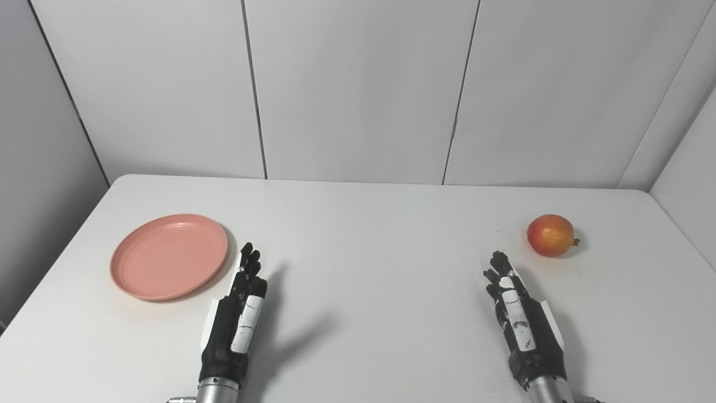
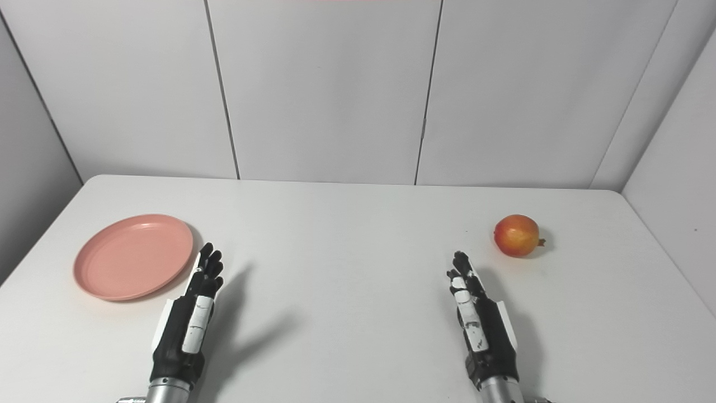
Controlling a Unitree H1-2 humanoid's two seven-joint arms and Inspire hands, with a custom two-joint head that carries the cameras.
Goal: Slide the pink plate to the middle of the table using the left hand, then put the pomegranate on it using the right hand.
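Observation:
The pink plate (image 1: 169, 256) lies flat on the left side of the white table (image 1: 369, 235), with nothing on it. A red and yellow pomegranate (image 1: 551, 235) rests on the table at the far right. My left hand (image 1: 238, 316) is open, fingers stretched forward, just right of the plate's near rim and not touching it. Open as well, my right hand (image 1: 517, 316) points forward and slightly left from a short way in front of the pomegranate and to its left. Neither hand holds anything.
White wall panels (image 1: 358, 89) close off the back of the table, and angled panels stand at both sides. The table's left edge (image 1: 50, 263) runs close past the plate.

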